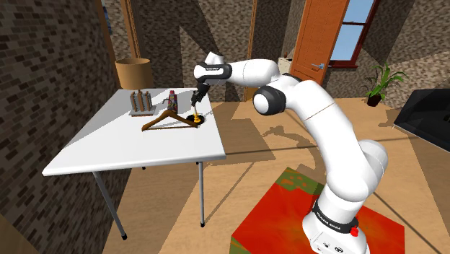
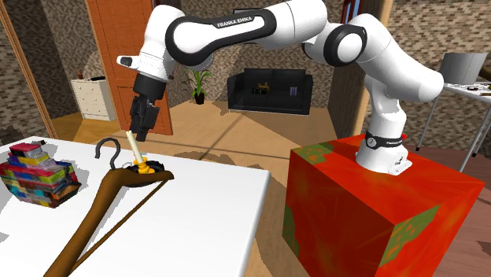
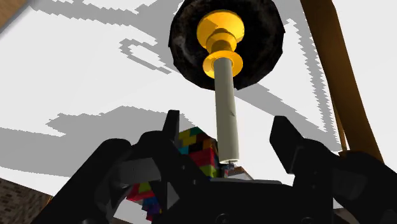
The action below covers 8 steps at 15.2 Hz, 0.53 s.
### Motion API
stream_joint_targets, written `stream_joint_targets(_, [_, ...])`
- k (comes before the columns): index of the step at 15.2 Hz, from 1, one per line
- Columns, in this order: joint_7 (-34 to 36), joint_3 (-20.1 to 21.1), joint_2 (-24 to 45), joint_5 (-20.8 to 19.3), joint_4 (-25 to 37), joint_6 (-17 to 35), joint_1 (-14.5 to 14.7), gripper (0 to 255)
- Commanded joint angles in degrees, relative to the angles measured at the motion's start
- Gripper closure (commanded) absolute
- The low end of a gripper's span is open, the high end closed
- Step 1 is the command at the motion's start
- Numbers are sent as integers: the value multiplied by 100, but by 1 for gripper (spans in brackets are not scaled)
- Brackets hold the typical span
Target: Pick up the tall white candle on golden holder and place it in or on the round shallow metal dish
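At the frame's centre, the pincer [image 1: 197,99] hangs over the candle [image 1: 195,115], which stands in the dark dish [image 1: 203,120] near the right edge of the white tabletop [image 1: 108,151]. A brown hanger [image 1: 169,119] lies just left of the dish.

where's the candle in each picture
Shoulder view: the candle is near the middle of the table's right edge, under the gripper.
Second exterior view: left of centre, below the gripper, beside the hook of the hanger.
Wrist view: between the open fingers, touching neither.
Shared landmark: the dark dish it stands in.
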Motion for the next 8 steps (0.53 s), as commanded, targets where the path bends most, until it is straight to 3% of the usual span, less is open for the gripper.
stream_joint_targets(1, [0, 0, 0, 0, 0, 0, 0, 0])
stream_joint_targets(4, [0, 0, 0, 0, 0, 0, 0, 0])
stream_joint_targets(8, [-73, -55, -754, -9, -657, -119, 6, 0])
